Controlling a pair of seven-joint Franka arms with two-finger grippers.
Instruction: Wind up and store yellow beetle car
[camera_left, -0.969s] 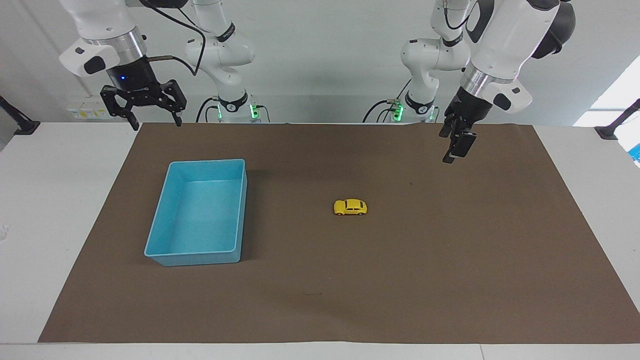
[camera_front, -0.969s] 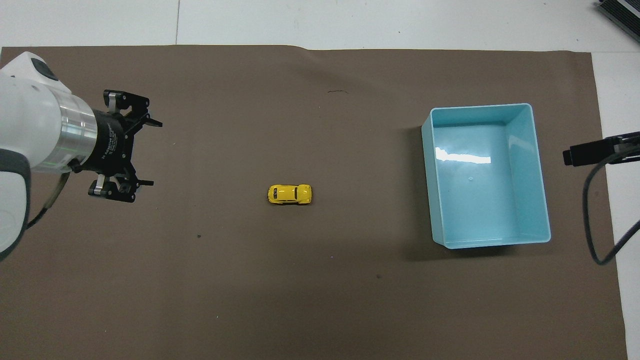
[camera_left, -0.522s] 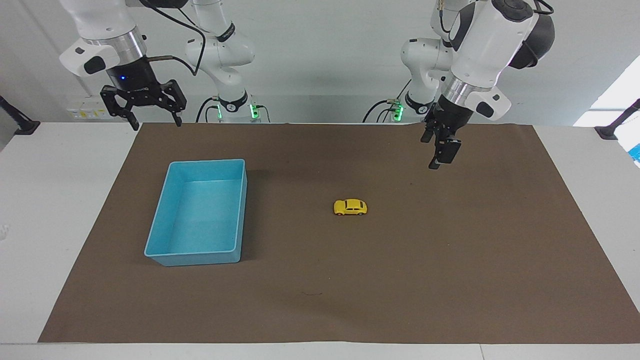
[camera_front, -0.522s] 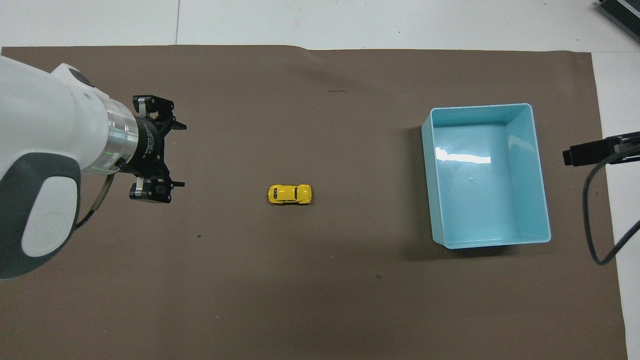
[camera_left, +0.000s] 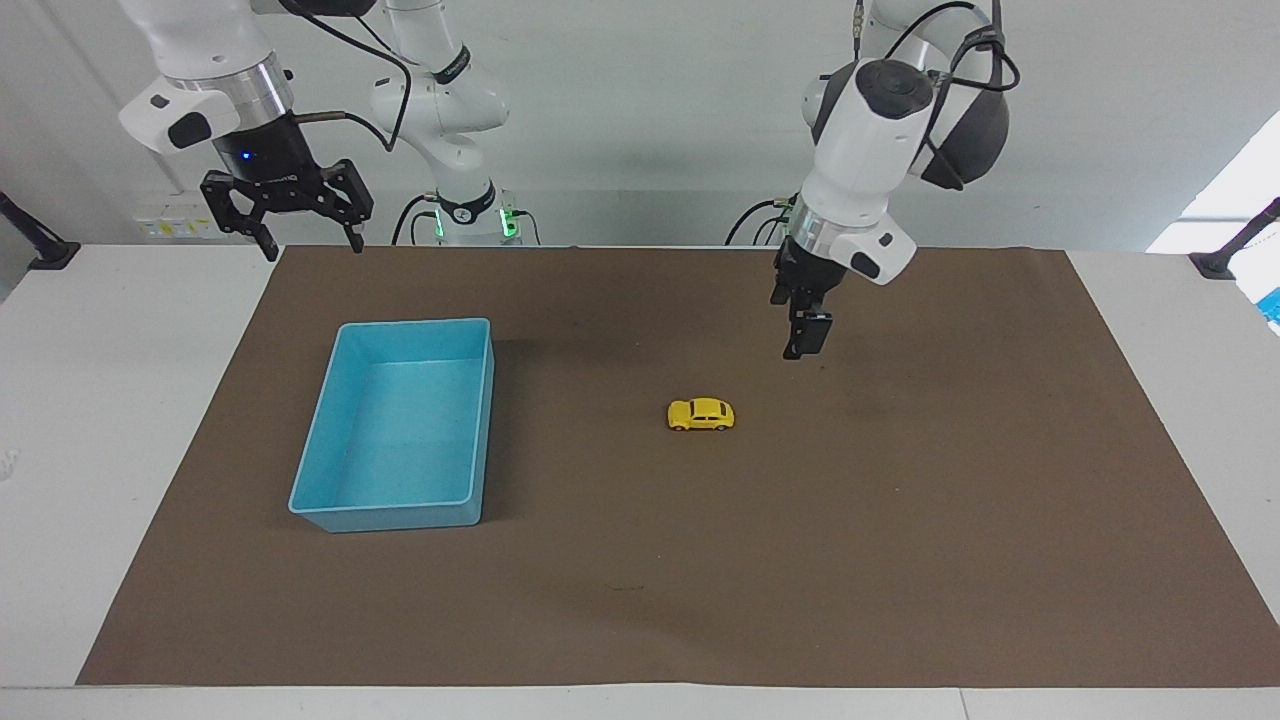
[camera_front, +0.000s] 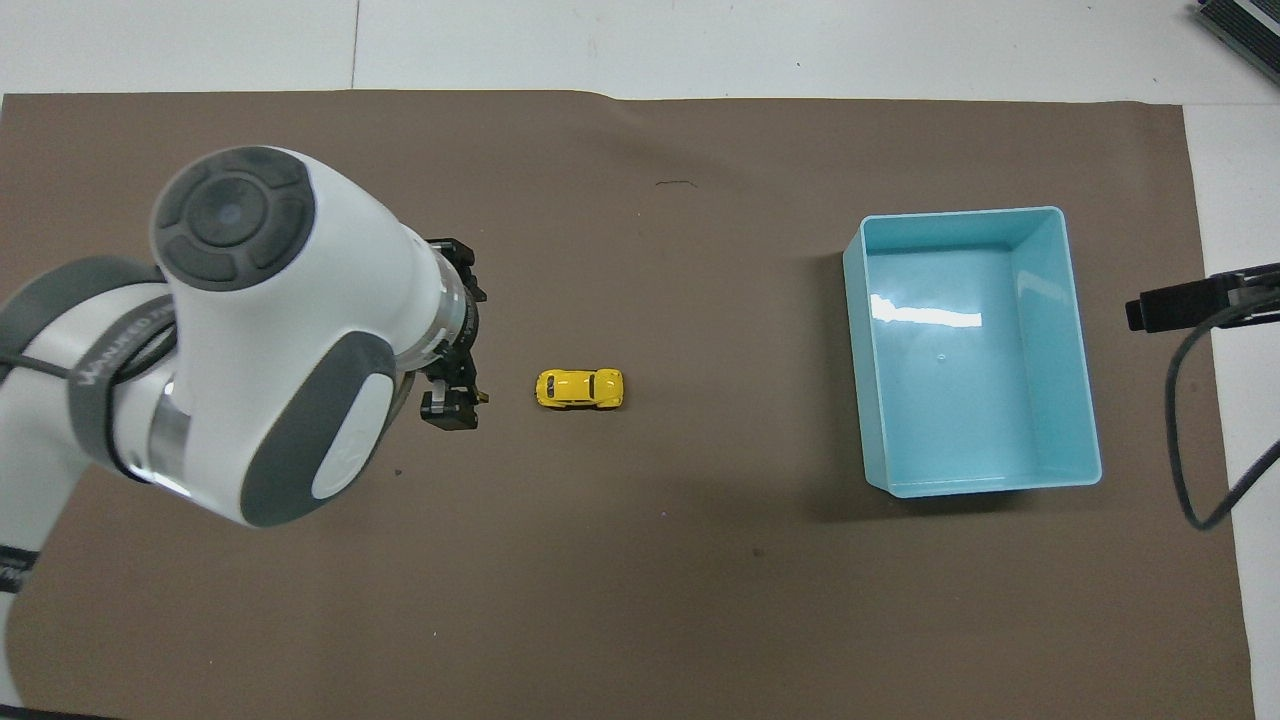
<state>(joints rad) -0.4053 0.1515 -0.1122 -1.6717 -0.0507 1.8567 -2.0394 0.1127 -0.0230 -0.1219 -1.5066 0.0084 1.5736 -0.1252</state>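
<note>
The yellow beetle car stands on its wheels near the middle of the brown mat. My left gripper hangs open over the mat, just toward the left arm's end from the car and not touching it. In the overhead view its arm covers most of the hand. The blue bin sits on the mat toward the right arm's end, with nothing in it. My right gripper waits open and high, over the mat's edge at the right arm's end, holding nothing.
The brown mat covers most of the white table. A black cable hangs from the right arm beside the bin. Small dark specks dot the mat.
The left arm has swung from its own end of the table toward the car and come lower, gripper still open. The car, the bin and the right arm have not moved.
</note>
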